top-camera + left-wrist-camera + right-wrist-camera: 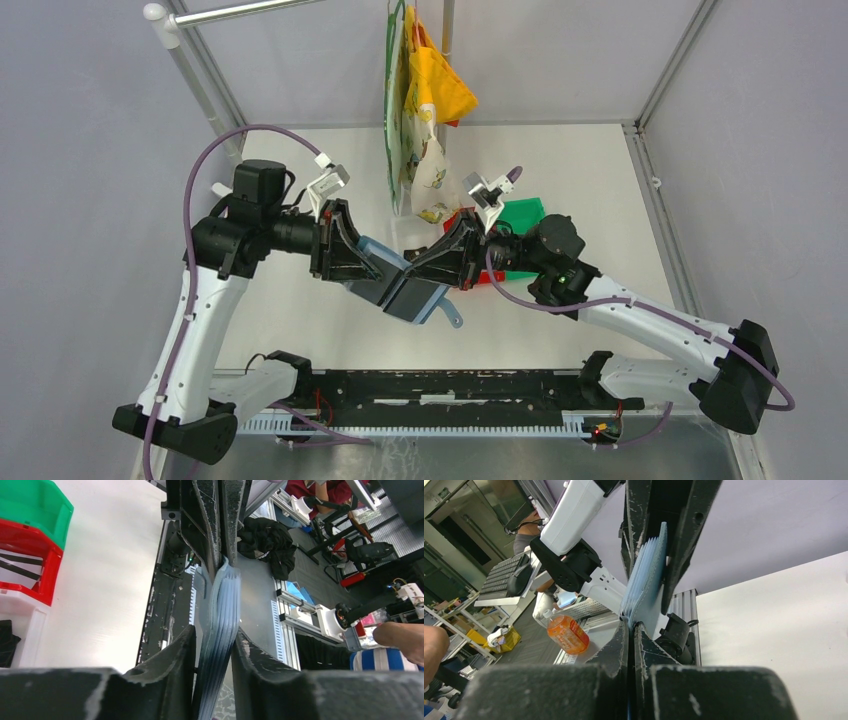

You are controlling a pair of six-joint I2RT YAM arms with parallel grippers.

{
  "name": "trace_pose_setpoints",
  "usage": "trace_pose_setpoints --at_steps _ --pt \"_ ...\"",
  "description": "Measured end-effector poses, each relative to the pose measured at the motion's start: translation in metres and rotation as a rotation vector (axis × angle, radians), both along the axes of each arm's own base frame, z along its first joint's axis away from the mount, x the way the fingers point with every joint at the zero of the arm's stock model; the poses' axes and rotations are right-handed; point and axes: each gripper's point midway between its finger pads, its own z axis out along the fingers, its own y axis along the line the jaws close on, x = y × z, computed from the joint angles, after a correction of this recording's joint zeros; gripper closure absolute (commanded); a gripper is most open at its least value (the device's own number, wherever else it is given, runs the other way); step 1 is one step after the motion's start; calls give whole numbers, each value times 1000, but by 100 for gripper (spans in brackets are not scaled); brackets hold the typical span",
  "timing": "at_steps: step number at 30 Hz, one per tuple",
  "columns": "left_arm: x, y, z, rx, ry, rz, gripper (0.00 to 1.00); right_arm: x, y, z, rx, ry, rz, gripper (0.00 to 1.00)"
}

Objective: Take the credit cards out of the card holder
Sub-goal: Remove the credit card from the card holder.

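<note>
The teal-blue card holder (405, 288) hangs in the air above the table's middle, held between both grippers, its small tab (452, 317) pointing toward the near right. My left gripper (372, 268) is shut on its left half; in the left wrist view the wallet's layered pale-blue edge (220, 625) is pinched between my fingers (172, 655). My right gripper (428, 268) is shut on its right flap; in the right wrist view the pale-blue flap (646, 572) runs from my closed fingertips (622, 640) toward the left gripper. No credit cards show in any view.
A white bin (408, 233), a red bin (462, 220) and a green bin (521, 213) stand behind the grippers; they also show in the left wrist view (30, 540). Cloth bags (420, 100) hang from the frame at the back. A black rail (440, 385) runs along the near edge.
</note>
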Motion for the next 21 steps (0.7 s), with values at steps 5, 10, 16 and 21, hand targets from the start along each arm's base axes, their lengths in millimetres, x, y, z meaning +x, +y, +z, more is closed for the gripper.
trace_pose_setpoints --at_steps 5,10,16,21 --pt "-6 1 4 -17 -1 -16 83 2 0 -1 -5 2 -10 86" --pt "-4 1 2 -5 -3 -1 94 8 2 3 -32 -8 -37 42" --pt "20 2 -13 80 -18 107 98 31 -12 24 -40 -43 -174 30" --pt "47 5 -24 150 -17 235 98 35 -36 46 14 -53 -256 31"
